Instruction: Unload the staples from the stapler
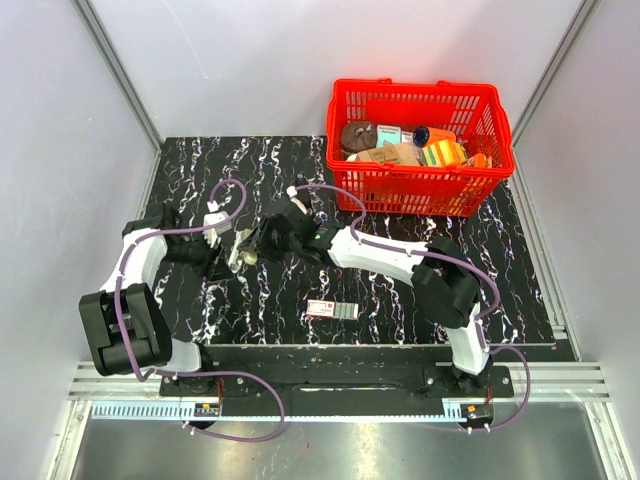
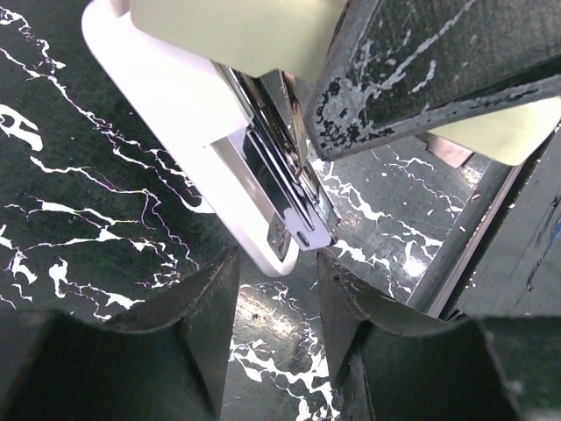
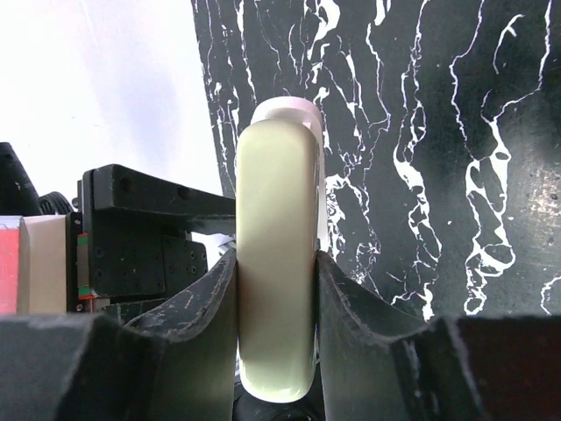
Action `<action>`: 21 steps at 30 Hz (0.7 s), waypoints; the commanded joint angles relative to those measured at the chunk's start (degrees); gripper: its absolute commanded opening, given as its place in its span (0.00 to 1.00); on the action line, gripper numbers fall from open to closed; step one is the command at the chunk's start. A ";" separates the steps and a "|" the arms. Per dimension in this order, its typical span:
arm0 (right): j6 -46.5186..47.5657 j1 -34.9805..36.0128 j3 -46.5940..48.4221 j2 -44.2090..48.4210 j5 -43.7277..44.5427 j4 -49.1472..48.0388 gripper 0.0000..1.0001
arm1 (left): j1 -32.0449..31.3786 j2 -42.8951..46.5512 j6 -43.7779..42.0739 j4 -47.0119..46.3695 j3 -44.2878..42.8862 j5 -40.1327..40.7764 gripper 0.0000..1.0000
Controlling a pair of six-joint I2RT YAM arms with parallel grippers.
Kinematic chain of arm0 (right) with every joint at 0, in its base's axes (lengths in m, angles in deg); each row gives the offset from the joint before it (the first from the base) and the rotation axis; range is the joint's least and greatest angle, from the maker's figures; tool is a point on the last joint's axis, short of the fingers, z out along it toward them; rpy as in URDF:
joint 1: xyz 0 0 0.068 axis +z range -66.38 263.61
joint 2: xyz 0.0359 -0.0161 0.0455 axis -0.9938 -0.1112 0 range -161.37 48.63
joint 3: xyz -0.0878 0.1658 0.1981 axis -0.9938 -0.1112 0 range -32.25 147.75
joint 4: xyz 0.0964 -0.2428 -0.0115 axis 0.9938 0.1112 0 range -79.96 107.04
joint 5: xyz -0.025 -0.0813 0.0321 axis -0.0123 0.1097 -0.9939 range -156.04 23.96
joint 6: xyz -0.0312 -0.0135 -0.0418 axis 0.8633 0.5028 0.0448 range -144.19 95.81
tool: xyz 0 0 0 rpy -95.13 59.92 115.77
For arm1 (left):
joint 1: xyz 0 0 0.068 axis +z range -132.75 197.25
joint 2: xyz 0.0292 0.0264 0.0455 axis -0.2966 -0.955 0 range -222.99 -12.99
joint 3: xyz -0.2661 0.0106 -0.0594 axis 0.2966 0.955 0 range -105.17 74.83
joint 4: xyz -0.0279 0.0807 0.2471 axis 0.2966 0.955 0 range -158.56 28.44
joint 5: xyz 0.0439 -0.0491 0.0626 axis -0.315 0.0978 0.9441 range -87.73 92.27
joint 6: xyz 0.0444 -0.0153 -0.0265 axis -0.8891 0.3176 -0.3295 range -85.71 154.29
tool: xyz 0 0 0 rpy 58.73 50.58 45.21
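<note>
Stapler (image 3: 273, 193), cream over white, sits pinched across its body in the right hand (image 3: 276, 260), over the left half of the surface (image 1: 420, 300). The left hand (image 2: 278, 259) is spread, with the stapler's bare metal end at its gap. A small box (image 1: 332, 309) lies near the near edge, and a red basket (image 1: 420, 195) fills the far right corner. Whether any staples are in the rail is hard to make out.
</note>
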 commanded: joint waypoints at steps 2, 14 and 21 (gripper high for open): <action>-2.23 -0.61 -0.25 4.08 -3.27 -6.07 0.00 | -0.12 -0.35 -4.86 0.86 -0.34 -3.56 0.44; -3.73 -0.78 -1.57 3.03 -8.28 -9.68 0.00 | -0.12 -0.52 -6.18 0.34 -0.61 -2.16 0.05; -3.82 -0.96 -2.37 1.62 -12.14 -11.35 0.00 | -0.03 0.79 -5.65 -1.42 -0.17 -1.28 0.00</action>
